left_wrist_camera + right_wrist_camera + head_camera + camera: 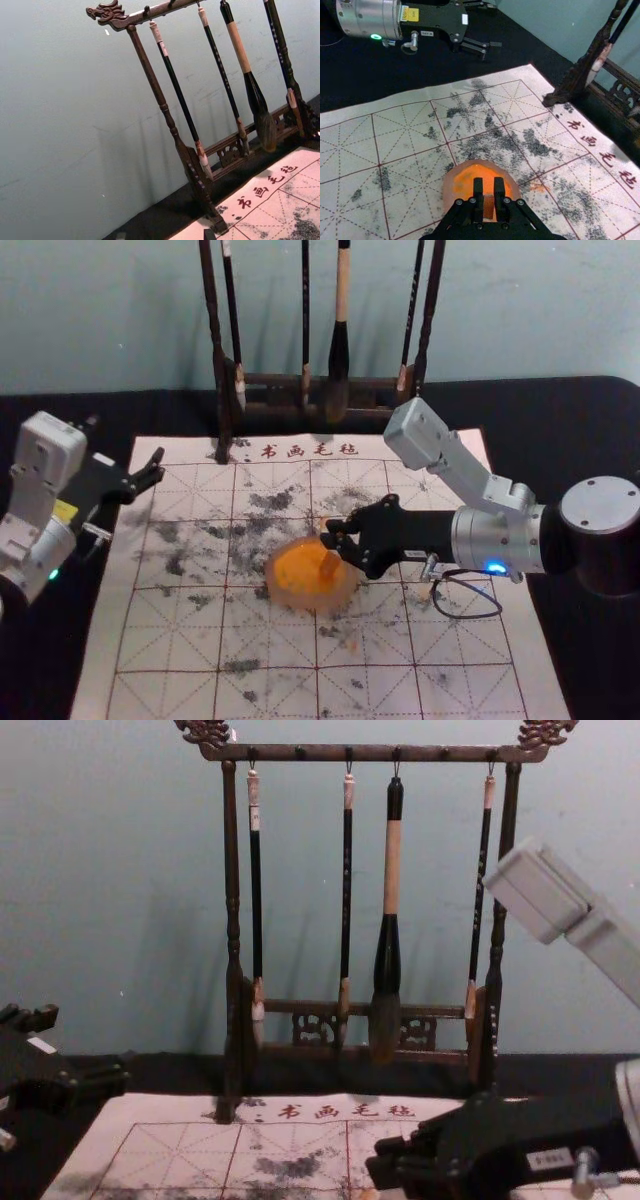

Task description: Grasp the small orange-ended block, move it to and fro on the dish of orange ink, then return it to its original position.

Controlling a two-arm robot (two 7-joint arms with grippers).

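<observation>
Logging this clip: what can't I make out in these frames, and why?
- Sides of the block: right wrist view, covered by the right gripper.
- Whether its end touches the ink: head view, orange merges with orange.
- Top of the brush rack: head view, cut off by the upper edge.

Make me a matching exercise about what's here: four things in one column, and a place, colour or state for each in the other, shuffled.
1. Block
2. Brushes
3. Mat
4. Left tool

A. Hanging from the rack
B. Open, at the left
C. In the right tool, at the dish
D. Pale, red-lined

Pairs: 1-C, 2-A, 3-D, 4-B
</observation>
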